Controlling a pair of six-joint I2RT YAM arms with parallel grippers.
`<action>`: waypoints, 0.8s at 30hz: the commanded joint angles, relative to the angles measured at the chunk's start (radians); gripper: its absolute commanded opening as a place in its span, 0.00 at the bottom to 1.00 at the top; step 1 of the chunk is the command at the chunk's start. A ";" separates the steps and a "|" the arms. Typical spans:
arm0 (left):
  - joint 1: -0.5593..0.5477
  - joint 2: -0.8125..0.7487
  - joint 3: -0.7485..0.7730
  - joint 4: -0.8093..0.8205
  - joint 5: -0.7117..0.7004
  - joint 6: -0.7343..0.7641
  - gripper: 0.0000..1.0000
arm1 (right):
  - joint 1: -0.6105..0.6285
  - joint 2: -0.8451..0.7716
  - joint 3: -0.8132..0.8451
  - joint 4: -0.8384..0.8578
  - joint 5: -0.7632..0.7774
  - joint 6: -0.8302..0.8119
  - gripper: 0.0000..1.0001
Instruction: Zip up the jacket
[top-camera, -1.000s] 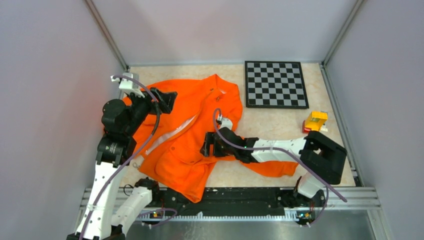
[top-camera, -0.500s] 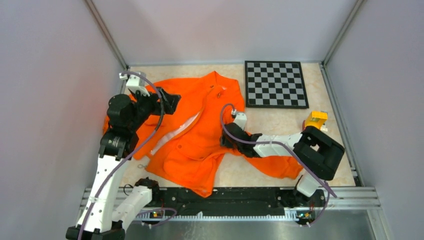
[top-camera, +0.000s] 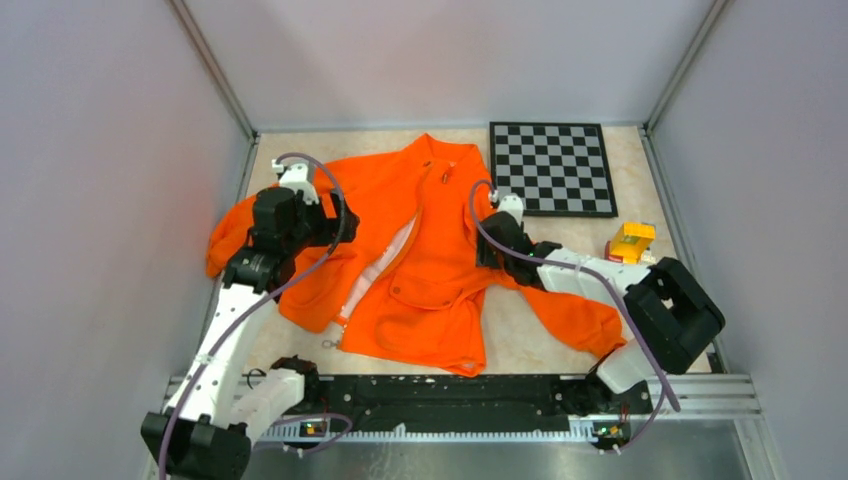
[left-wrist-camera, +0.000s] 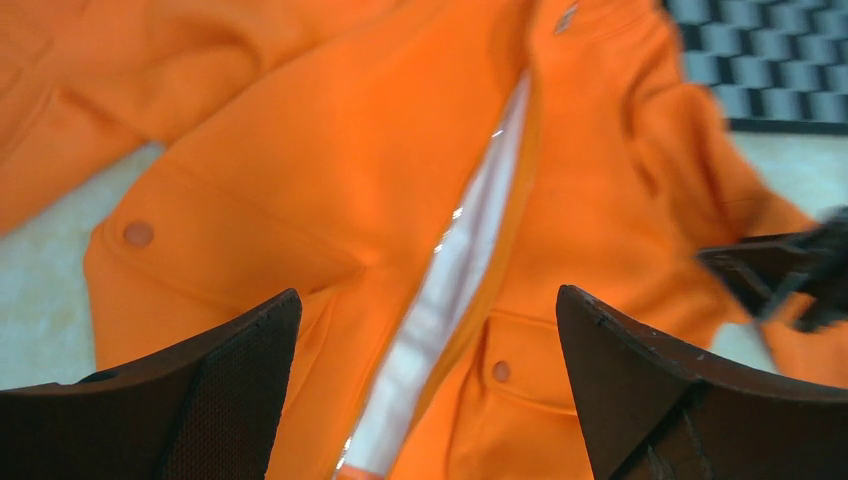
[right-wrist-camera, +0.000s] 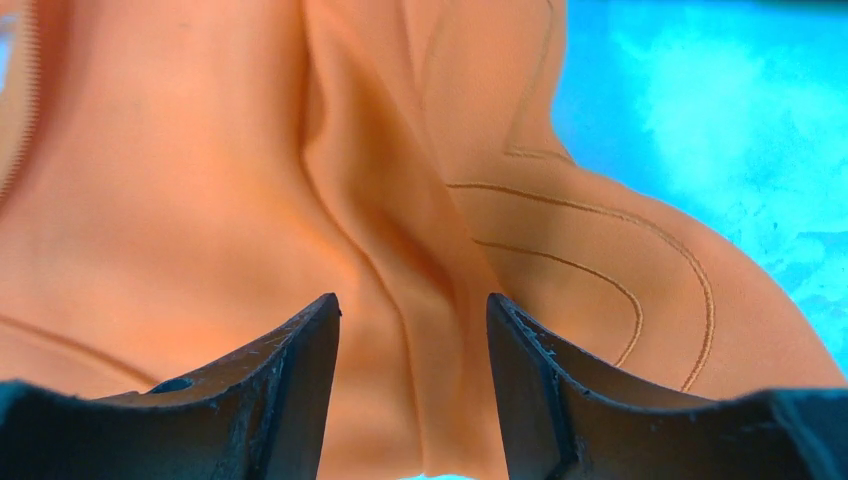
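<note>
Position of jacket (top-camera: 425, 285): spread front-up on the surface (top-camera: 572, 232), between the two arms. Collar toward the far edge, just beside the chessboard (top-camera: 550, 168); hem toward the near edge. One sleeve extended toward the left wall, the other passing under the right arm toward the right side. Front opening unzipped, with a narrow strip of white lining exposed along most of its length.

Left tool (top-camera: 338, 222): raised over the jacket's shoulder area beside the opening. In the left wrist view, left tool (left-wrist-camera: 428, 295) spread wide, nothing between the fingers (left-wrist-camera: 225, 395). Visible below it: orange fabric (left-wrist-camera: 300, 150), the white strip, two flap pockets with round snaps.

Right tool (top-camera: 488, 250): lowered onto the jacket's right edge, below the collar. In the right wrist view, right tool (right-wrist-camera: 412, 300) part open over a raised fold of orange fabric (right-wrist-camera: 390, 230), the fold narrower than the gap between the fingers (right-wrist-camera: 290, 385). Not pinched on that fold, as far as visible.

Elsewhere on the surface: small yellow and red block (top-camera: 632, 242), right of the jacket, near the chessboard's near right corner.
</note>
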 joint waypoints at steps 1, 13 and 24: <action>0.006 0.089 -0.059 0.006 -0.200 -0.062 0.99 | 0.015 -0.101 0.087 -0.056 -0.127 -0.067 0.55; 0.007 0.350 -0.199 0.162 -0.075 -0.324 0.96 | 0.223 -0.015 -0.053 0.422 -0.631 0.144 0.52; -0.073 0.550 -0.289 0.393 0.174 -0.498 0.90 | 0.074 0.084 -0.160 0.372 -0.545 0.163 0.45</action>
